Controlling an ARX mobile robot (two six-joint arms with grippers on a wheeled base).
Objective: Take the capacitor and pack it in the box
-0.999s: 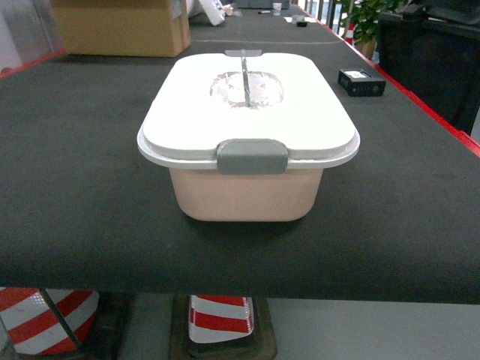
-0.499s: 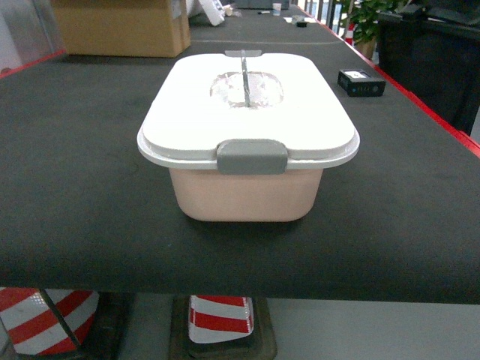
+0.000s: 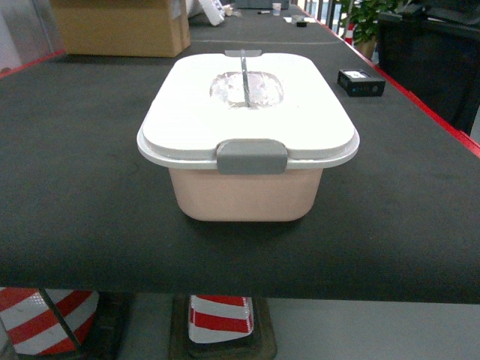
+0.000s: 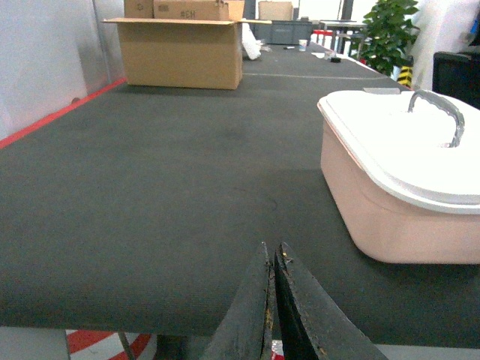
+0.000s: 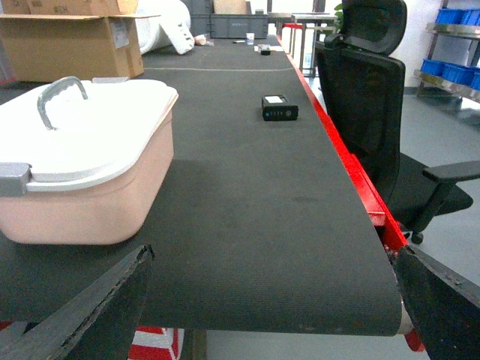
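Left gripper (image 4: 271, 300) sits pinched together, fingers touching, nothing between them, low at the near table edge. Right gripper (image 5: 274, 300) is spread wide and empty, likely readied for a reach. Between them stands the box (image 3: 247, 196), lid (image 3: 247, 105) on and front clip (image 3: 252, 157) down, so it needs opening first. Out right lies a small black block (image 3: 361, 82), possibly the capacitor.

Left gripper (image 4: 271, 300) shows two black, tapering fingers with rough, scuffed edges and yellowish flecks along the seam. Right gripper (image 5: 270, 300) shows two broad black fingers, matte, with worn, ragged, greyish rims.
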